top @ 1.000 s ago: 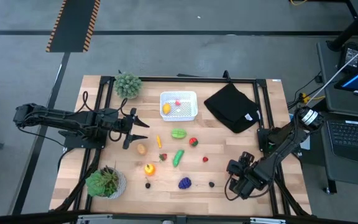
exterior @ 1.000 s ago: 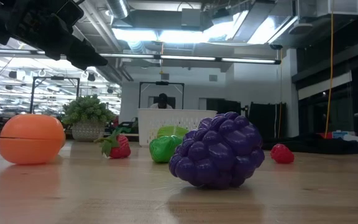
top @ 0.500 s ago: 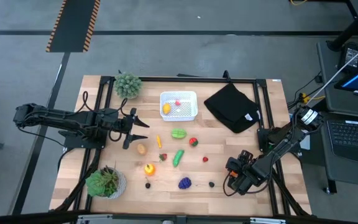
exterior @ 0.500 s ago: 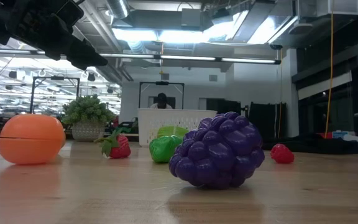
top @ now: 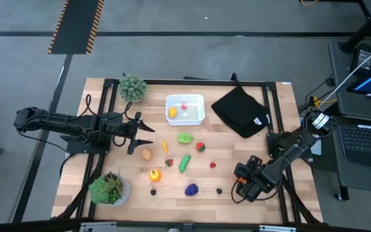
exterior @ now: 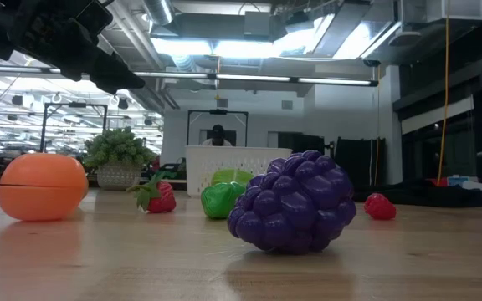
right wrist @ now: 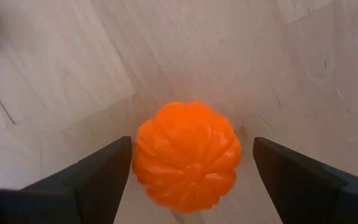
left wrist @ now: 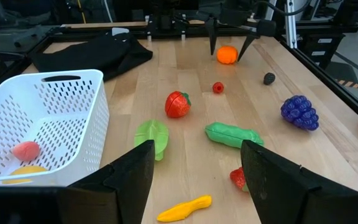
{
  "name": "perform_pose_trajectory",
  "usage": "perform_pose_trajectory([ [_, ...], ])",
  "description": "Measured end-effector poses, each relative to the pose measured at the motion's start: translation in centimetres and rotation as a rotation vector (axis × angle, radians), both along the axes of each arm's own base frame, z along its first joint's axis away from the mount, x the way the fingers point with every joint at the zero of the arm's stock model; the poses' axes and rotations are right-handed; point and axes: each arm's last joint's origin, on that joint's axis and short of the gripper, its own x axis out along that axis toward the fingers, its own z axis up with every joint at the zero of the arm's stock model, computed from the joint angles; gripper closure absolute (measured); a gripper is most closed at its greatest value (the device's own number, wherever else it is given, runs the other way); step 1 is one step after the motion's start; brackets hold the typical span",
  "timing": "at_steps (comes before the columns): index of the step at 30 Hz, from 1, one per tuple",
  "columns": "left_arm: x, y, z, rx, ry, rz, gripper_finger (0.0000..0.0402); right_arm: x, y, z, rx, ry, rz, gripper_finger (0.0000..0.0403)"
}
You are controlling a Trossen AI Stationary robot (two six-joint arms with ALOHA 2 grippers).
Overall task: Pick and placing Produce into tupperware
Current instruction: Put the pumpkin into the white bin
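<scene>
The white tub (top: 170, 103) stands at the far middle of the table and holds a yellow piece (top: 172, 113) and a red one (top: 184, 107). Other produce lies on the wood nearer: green leaf (top: 185, 138), red piece (top: 200, 147), cucumber (top: 184, 163), purple grapes (top: 191, 189), an orange-yellow fruit (top: 154, 174). My right gripper (top: 240, 187) is open near the near right corner, pointing down, with a ribbed orange fruit (right wrist: 186, 155) on the table between its fingers. My left gripper (top: 145, 126) hangs open left of the produce, above the table.
A black folded cloth (top: 240, 111) lies right of the tub. Two bushy potted plants stand at the far left (top: 133, 87) and near left (top: 110, 188). A dark berry (top: 219, 191) lies just left of my right gripper. A black frame rail (top: 275, 129) runs around the table.
My right gripper has shifted a little toward the table's left over the first half second, then held still. Nothing else has moved.
</scene>
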Motion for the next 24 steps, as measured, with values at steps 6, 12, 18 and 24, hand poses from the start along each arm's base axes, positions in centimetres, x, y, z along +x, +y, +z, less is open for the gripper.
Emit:
perform_pose_trajectory([
  [6, 0.0, 0.0, -0.01, 0.0, 0.0, 0.0, 0.0171, 0.01, 0.01, 0.0, 0.001, -0.001, -0.001, 0.008],
  [12, 0.0, 0.0, 0.0, 0.0, 0.0, 0.0, 0.0171, 0.06, 0.06, 0.01, 0.006, -0.008, 0.0, 0.014],
  [18, 0.0, 0.0, 0.0, -0.001, 0.0, 0.0, 0.0171, 0.08, 0.07, 0.04, 0.007, -0.011, -0.001, 0.016],
  [24, 0.0, 0.0, 0.0, -0.001, 0.0, 0.0, 0.0171, 0.11, 0.11, 0.04, 0.017, -0.017, -0.022, 0.0138],
])
